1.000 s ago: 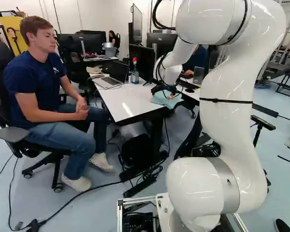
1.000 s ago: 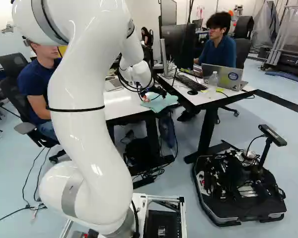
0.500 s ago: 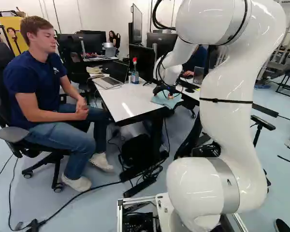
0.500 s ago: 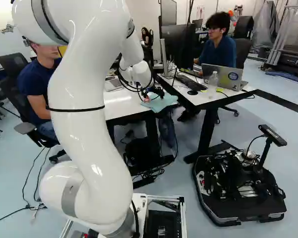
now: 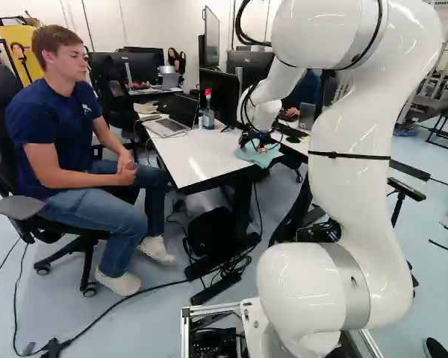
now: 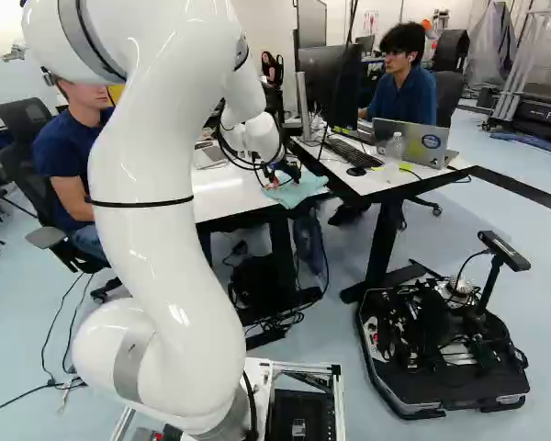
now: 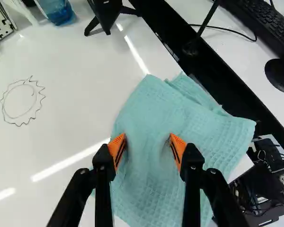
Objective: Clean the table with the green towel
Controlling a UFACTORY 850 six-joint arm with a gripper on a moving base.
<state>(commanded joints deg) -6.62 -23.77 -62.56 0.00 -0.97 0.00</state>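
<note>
Picking up the towel (image 7: pixel 156 104) comes first: it lies at the table's (image 7: pixel 66 61) corner, lapping over the edge. The gripper (image 7: pixel 147 141) is down on it, jaws closing to pinch cloth; next they should wipe the scrawl (image 7: pixel 22 102).

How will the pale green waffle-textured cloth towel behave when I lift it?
The towel will probably hang floppy, since it lies in rumpled folds. It looks light, its edges being thin. Its waffle texture should limit slipping against the orange finger pads.
</note>
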